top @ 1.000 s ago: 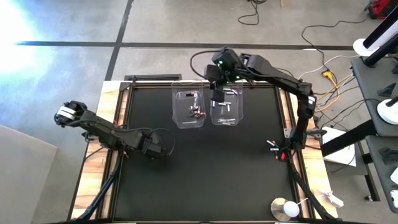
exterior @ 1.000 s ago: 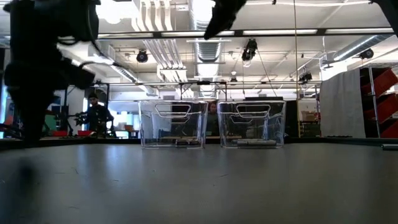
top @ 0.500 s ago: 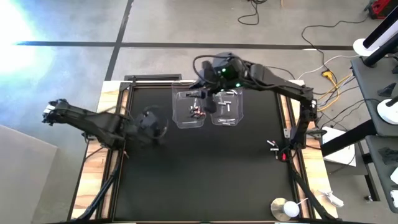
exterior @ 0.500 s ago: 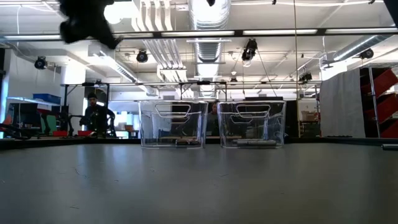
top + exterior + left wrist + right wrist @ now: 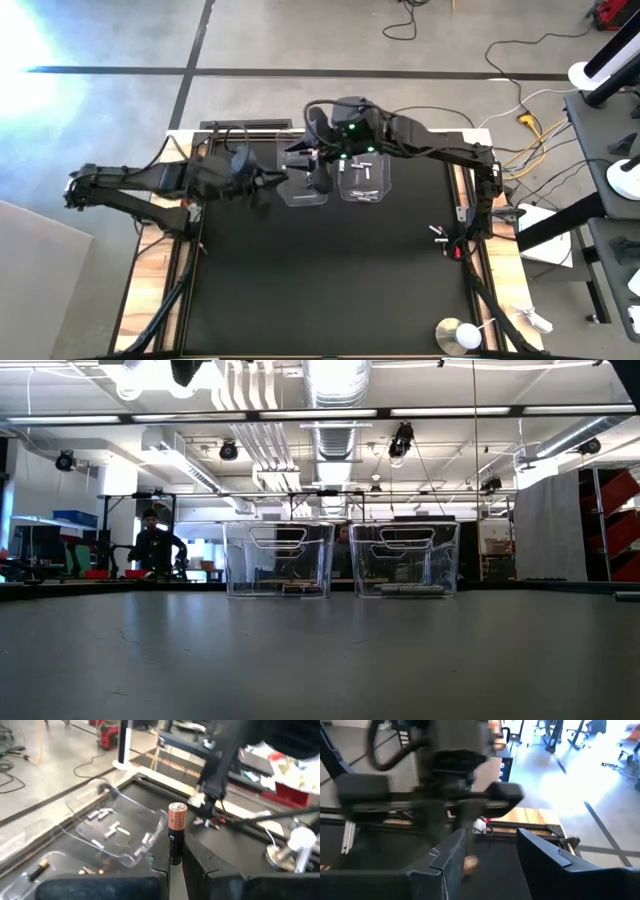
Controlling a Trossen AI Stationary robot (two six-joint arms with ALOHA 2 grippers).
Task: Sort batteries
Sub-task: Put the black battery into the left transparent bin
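The left gripper (image 5: 268, 183) hangs above the black table (image 5: 330, 270), just beside the left tub (image 5: 303, 175), one of two clear plastic tubs at the far edge. Its fingers (image 5: 197, 857) are closed on a dark battery with a copper end (image 5: 176, 834), held upright between them in the left wrist view. Beyond that battery the same view shows the right tub (image 5: 117, 832) with several silvery batteries (image 5: 112, 829) lying on its floor, and nearer the camera another tub (image 5: 60, 865) holding a dark battery with a copper tip (image 5: 36, 870).

The right gripper (image 5: 320, 180) reaches from the far right corner and sits over the left tub, very close to the left gripper. In the right wrist view its two dark fingers (image 5: 451, 857) stand apart with a clear gap and nothing between them (the other arm fills the picture just ahead). A small brownish shape shows low by the left finger there, too blurred to name.

From the high view, a few pale batteries (image 5: 362, 170) lie in the right tub (image 5: 365, 172). Near the table's right edge a few small loose batteries (image 5: 440, 235) rest on the surface, well apart from the tubs.

In the low view the two tubs stand side by side on the table, and a person (image 5: 155, 545) stands in the room behind.
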